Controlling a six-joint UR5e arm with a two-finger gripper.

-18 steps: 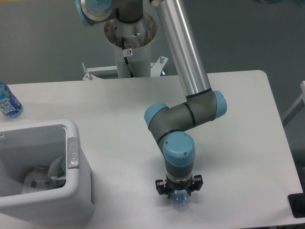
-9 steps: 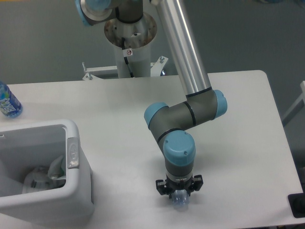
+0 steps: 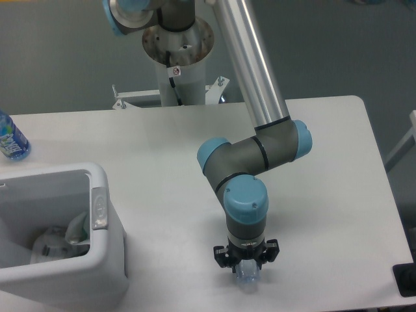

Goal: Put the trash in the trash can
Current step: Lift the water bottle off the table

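Trash, a clear crushed bottle (image 3: pixel 246 276), sits directly under my hand (image 3: pixel 246 268), whose fingers look closed round it; next I lift and carry it left to the trash can (image 3: pixel 97 257).

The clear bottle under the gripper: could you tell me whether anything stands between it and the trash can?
Nothing visible does. The table lies bare between the clear bottle, beneath the gripper, and the trash can at the left; only its own rim must be cleared.

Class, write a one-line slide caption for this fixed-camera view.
Pincer down at a clear bottle on the table; the trash can already holds crumpled trash.
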